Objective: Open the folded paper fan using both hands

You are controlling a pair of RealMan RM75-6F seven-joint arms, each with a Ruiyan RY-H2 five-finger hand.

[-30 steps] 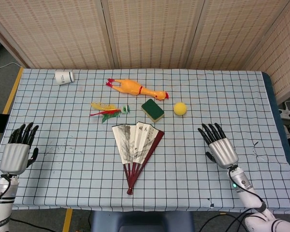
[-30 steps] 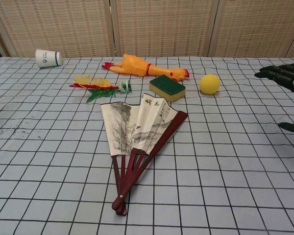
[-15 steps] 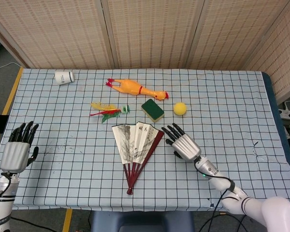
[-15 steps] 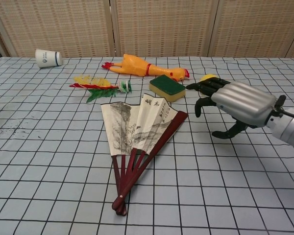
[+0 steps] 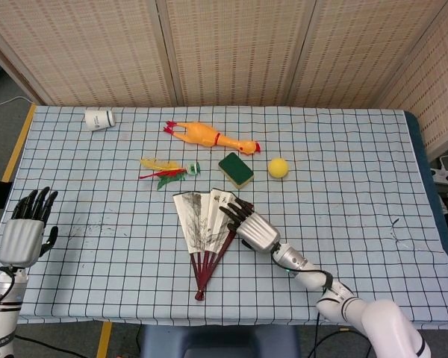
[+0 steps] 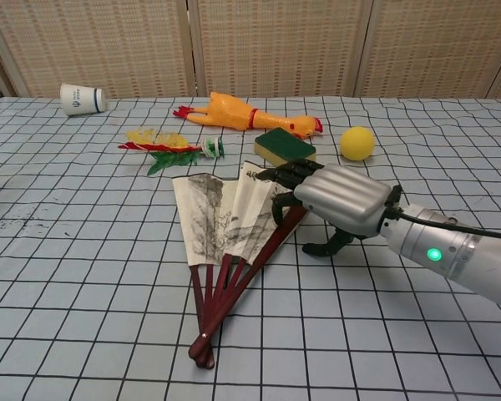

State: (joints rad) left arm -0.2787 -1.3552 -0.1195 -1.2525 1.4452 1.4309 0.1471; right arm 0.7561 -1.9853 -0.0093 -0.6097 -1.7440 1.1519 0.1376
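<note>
Our left hand [image 5: 22, 231] rests fingers apart, well left of the paper fan [image 5: 207, 230]. Our right hand [image 5: 248, 224] spreads over the fan's right edge, holding nothing. Just beyond the fan sits the green sponge [image 5: 236, 170].

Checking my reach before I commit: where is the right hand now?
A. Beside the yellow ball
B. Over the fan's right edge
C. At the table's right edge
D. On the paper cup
B: the right hand sits over the right side of the paper fan, fingers on its outer rib.
</note>
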